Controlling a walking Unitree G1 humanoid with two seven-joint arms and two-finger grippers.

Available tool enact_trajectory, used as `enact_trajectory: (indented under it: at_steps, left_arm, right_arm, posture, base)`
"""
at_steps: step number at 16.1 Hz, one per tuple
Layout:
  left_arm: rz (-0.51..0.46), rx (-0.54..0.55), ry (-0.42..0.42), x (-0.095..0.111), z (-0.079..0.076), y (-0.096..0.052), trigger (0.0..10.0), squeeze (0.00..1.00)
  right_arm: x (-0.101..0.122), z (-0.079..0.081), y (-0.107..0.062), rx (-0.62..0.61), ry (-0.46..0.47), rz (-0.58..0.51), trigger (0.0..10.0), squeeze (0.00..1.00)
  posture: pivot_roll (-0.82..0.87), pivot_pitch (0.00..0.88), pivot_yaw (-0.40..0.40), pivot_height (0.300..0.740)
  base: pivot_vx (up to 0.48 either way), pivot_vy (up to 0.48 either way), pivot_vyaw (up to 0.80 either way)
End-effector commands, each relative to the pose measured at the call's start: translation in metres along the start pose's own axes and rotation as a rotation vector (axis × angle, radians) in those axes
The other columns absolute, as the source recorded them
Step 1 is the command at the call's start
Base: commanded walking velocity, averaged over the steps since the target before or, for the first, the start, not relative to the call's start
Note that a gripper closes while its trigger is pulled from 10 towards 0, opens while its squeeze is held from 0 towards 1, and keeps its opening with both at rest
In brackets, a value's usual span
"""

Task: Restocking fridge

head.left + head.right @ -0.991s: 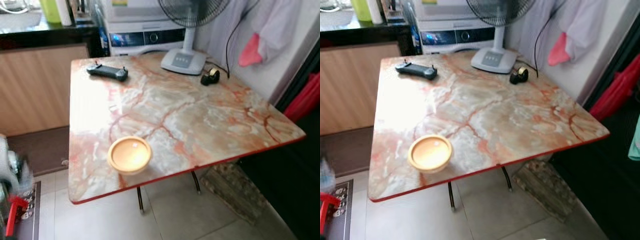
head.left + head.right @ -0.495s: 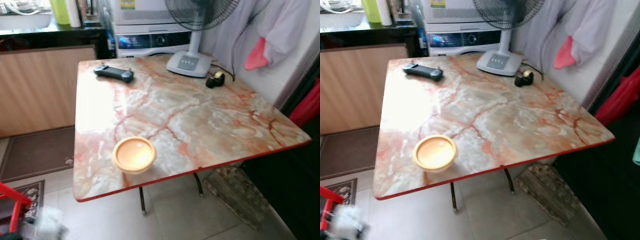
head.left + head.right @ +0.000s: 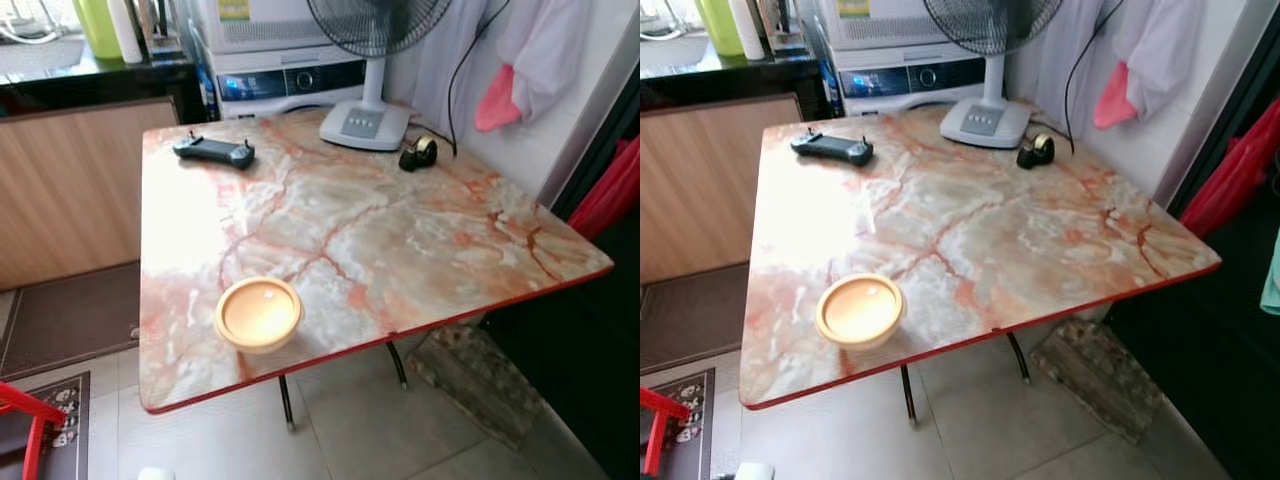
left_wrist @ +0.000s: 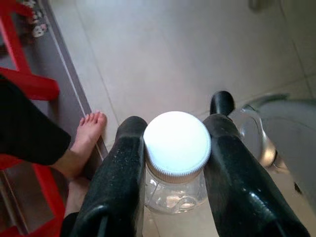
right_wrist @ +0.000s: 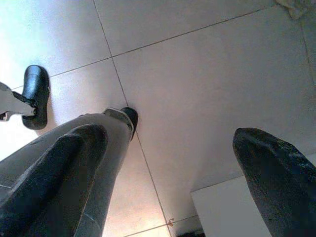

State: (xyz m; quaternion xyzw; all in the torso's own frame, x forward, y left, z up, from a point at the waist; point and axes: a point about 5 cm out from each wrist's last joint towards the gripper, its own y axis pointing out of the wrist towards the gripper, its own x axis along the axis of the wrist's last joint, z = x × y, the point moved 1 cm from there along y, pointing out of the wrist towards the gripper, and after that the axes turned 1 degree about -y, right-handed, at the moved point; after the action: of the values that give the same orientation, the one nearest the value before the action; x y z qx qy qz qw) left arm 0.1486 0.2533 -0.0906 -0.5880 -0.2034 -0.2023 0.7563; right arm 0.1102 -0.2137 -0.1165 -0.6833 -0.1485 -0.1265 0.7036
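Observation:
My left gripper [image 4: 176,117] is shut on a clear plastic bottle [image 4: 176,144] with a white screw cap, one black finger on each side of its neck. It hangs low over the tiled floor, and the white cap [image 3: 155,473] peeks in at the bottom edge of the left eye view. Beside my leg, my right gripper [image 5: 170,143] hangs open above the floor tiles with nothing between its fingers.
A marble-patterned folding table [image 3: 400,240] stands ahead with a yellow bowl [image 3: 258,313], a black controller [image 3: 214,151], a tape roll [image 3: 419,152] and a fan base [image 3: 366,124]. A red stool frame [image 3: 30,420] is at the lower left. A person's bare foot [image 4: 88,136] stands close by.
The camera has swung slightly. My left gripper with the bottle has dropped from the lower left of the eye views to the bottom edge.

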Motion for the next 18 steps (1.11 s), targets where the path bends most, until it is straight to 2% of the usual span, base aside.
enact_trajectory:
  at_steps: [1,6,8,11,18]
  left_arm:
    - [0.012,0.049,-0.046,-0.005,0.005,0.0,10.0,0.0]
    - [0.031,0.081,-0.049,-0.013,0.006,-0.001,10.0,0.0]
    - [0.048,0.094,-0.08,-0.019,0.006,-0.002,10.0,0.0]
    - [0.08,0.091,-0.056,-0.025,0.006,-0.003,10.0,0.0]
    - [0.119,0.077,-0.07,-0.036,0.003,-0.005,10.0,0.0]
  right_arm:
    - [-0.001,-0.001,0.0,-0.005,0.001,0.003,10.0,0.0]
    - [-0.002,-0.002,-0.001,-0.008,0.003,0.001,10.0,0.0]
    - [-0.001,-0.002,-0.001,-0.01,0.01,-0.002,10.0,0.0]
    - [-0.001,-0.002,0.0,-0.01,0.016,-0.003,10.0,0.0]
    - [0.001,-0.004,-0.001,-0.011,0.016,-0.004,10.0,0.0]
  posture:
    - [0.17,0.0,-0.048,0.74]
    - [0.17,0.0,-0.052,0.74]
    - [0.17,0.0,-0.051,0.74]
    - [0.17,0.0,-0.052,0.74]
    - [0.17,0.0,-0.057,0.74]
  base:
    - [0.0,0.0,0.0]
    - [0.0,0.0,0.0]
    - [0.0,0.0,0.0]
    - [0.0,0.31,0.0]
    - [0.0,0.362,0.0]
